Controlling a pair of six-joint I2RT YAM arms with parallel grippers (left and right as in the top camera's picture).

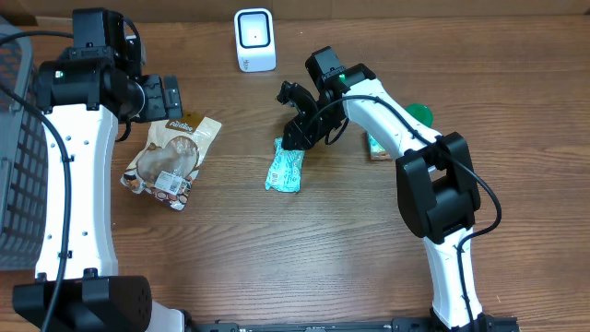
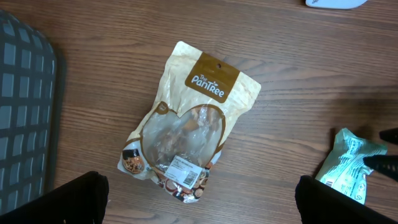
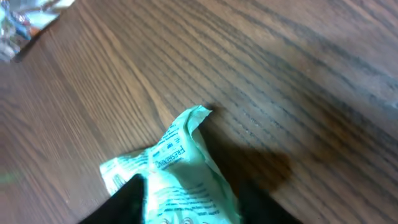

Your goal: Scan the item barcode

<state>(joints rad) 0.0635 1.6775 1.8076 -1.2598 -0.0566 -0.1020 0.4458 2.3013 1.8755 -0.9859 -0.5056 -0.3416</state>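
Note:
A mint-green packet [image 1: 285,168] lies mid-table, its far end between the fingers of my right gripper [image 1: 300,136]. In the right wrist view the green packet is between both dark fingers, and the right gripper [image 3: 193,208] is closing but not yet shut on it, and a shadow falls on the wood beside it. The white barcode scanner [image 1: 254,40] stands at the back. My left gripper [image 1: 171,97] hangs open above a tan Pantree snack pouch [image 2: 186,130], its fingers [image 2: 78,199] wide apart and touching nothing. The green packet [image 2: 348,165] shows at that view's right edge.
A grey mesh basket [image 1: 18,157] fills the left edge. A green round object [image 1: 420,113] and a small orange-green box [image 1: 378,148] lie behind the right arm. The snack pouch [image 1: 171,159] lies left of centre.

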